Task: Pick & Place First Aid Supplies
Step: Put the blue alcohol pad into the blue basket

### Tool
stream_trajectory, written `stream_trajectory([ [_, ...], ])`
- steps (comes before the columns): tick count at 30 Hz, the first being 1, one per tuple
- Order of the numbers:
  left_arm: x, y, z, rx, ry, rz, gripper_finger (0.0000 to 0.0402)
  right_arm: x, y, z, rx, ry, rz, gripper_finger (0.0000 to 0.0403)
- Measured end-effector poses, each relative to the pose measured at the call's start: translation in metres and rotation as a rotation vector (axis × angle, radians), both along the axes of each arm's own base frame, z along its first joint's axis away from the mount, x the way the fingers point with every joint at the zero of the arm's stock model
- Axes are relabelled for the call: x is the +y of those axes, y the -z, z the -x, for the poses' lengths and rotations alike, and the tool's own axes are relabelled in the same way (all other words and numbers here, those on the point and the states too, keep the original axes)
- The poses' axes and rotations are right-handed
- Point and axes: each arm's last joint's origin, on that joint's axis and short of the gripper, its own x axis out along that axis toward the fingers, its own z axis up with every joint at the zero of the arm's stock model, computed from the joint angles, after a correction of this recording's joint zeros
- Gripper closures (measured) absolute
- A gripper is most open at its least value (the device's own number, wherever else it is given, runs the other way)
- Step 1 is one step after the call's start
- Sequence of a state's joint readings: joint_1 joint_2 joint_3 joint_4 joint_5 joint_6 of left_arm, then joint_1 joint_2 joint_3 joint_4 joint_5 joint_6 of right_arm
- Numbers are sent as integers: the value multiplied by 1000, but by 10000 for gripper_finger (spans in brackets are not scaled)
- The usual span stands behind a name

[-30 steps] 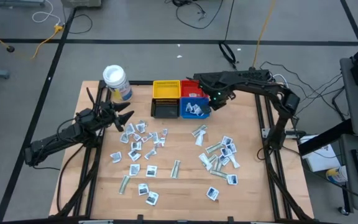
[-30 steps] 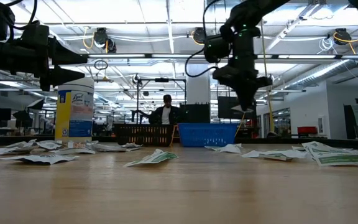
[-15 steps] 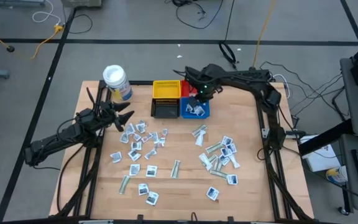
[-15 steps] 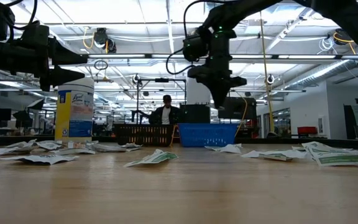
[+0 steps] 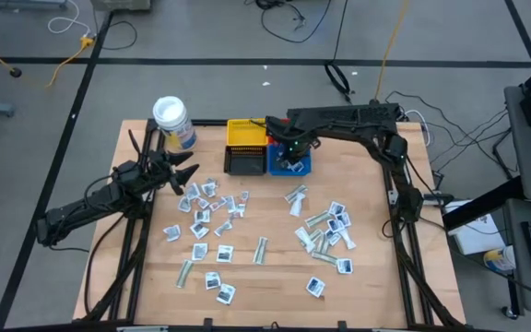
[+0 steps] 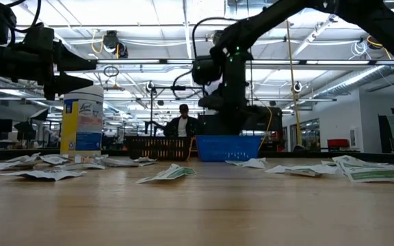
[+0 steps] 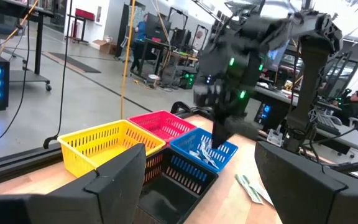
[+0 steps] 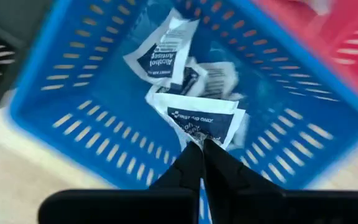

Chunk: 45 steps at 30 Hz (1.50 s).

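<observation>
My right gripper [image 5: 289, 149] hangs over the blue bin [image 5: 291, 162], fingers pointing down into it and shut on a white packet with blue print [image 8: 199, 122]. Other packets [image 8: 166, 53] lie on the bin's floor beneath it. In the low view the right gripper [image 6: 232, 125] stands just above the blue bin [image 6: 228, 147]. My left gripper [image 5: 188, 176] waits open above the table's left part, beside a cluster of loose packets [image 5: 212, 205]. A second cluster of packets [image 5: 326, 227] lies flat on the right part. My right gripper pinches the white packet by its upper edge [image 8: 197, 140] between the two fingertips [image 8: 188, 163], coming from above and pointing down. The packet hangs below the fingers inside the blue bin; whether its lower end touches the packets beneath, I cannot tell.
The yellow bin [image 5: 246, 134], red bin [image 5: 285, 132] and black bin [image 5: 244, 162] adjoin the blue one near the far edge. A white-lidded jar [image 5: 172, 120] stands at the far left corner. A person [image 6: 182, 124] sits in the room beyond the table.
My right gripper has swung toward the table's left, from beyond the blue bin's right side to above it, and has come down toward the bin, still shut on the packet. The left arm has kept still.
</observation>
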State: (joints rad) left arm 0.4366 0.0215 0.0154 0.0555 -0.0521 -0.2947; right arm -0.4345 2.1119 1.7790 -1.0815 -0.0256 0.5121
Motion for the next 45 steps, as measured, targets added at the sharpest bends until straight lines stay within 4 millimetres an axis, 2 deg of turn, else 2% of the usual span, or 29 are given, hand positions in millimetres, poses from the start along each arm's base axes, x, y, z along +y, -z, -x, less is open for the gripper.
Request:
stream_trajectory([
  [2,0,0,0,0,0,0,96,1,8,0,-4,-2,0,401],
  [10,0,0,0,0,0,0,96,0,11,-3,-52,-54,27,373],
  [14,0,0,0,0,0,0,96,1,12,-3,-52,-77,24,325],
  [21,0,0,0,0,0,0,96,1,12,-4,-53,-91,32,214],
  [26,0,0,0,0,0,0,96,1,12,-4,-54,-99,33,168],
  [31,0,0,0,0,0,0,96,1,5,-3,-70,-133,44,152],
  [38,0,0,0,0,-1,0,96,0,-11,2,-104,-135,68,151],
  [45,0,0,0,0,-1,0,96,1,-19,5,-115,-155,77,151],
])
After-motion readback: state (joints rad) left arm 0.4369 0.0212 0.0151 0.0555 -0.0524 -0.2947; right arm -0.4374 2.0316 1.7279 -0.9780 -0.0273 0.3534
